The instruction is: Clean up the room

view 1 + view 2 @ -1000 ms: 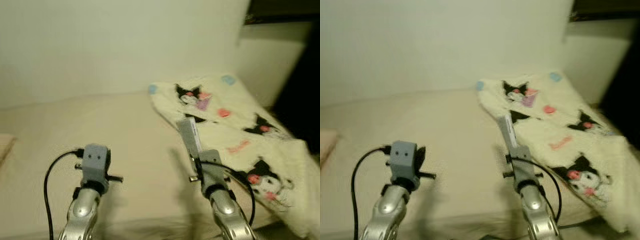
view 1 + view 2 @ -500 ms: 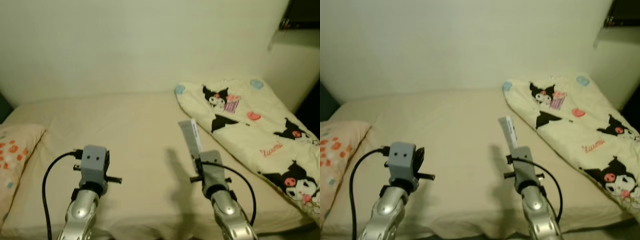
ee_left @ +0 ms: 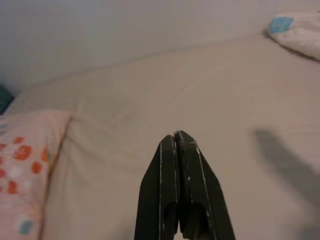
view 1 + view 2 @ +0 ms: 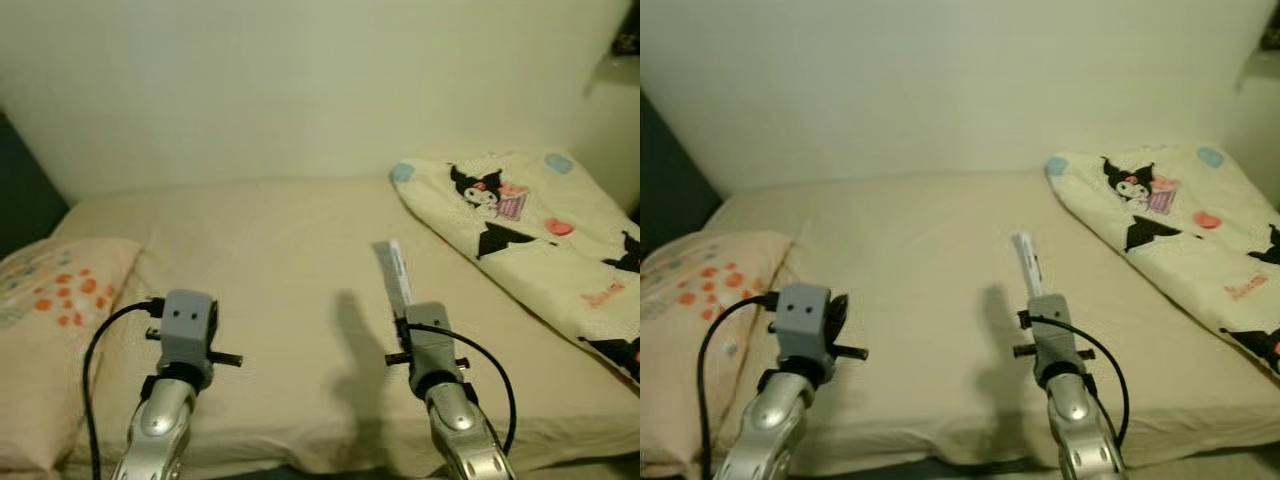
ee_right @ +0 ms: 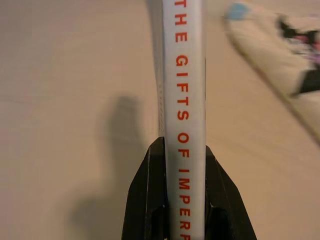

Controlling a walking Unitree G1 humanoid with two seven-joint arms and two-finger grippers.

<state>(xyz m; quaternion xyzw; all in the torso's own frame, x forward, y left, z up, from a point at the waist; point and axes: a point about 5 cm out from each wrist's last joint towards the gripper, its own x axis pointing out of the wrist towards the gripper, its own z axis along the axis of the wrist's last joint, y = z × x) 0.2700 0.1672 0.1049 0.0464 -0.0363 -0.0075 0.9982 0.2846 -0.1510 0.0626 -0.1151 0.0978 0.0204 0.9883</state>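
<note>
Fingers of the right gripper (image 5: 184,150) pinch a white book (image 5: 184,100), spine outward, above the middle of the bed (image 4: 270,260). The left gripper (image 3: 176,142), pressed together and seemingly empty, hovers nearer the bed's left edge, where a patterned pillow (image 4: 50,300) lies; a cartoon-print blanket (image 4: 530,220) covers the right edge.

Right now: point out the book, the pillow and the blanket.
book (image 5: 184,100): right wrist view, on its white spine.
pillow (image 4: 55,300): left eye view, on its flowered top.
blanket (image 4: 1170,225): right eye view, on its printed upper part.

A pillow (image 4: 55,300) is lying at the bed's (image 4: 270,290) left end, a blanket (image 4: 530,230) lying at its right.
</note>
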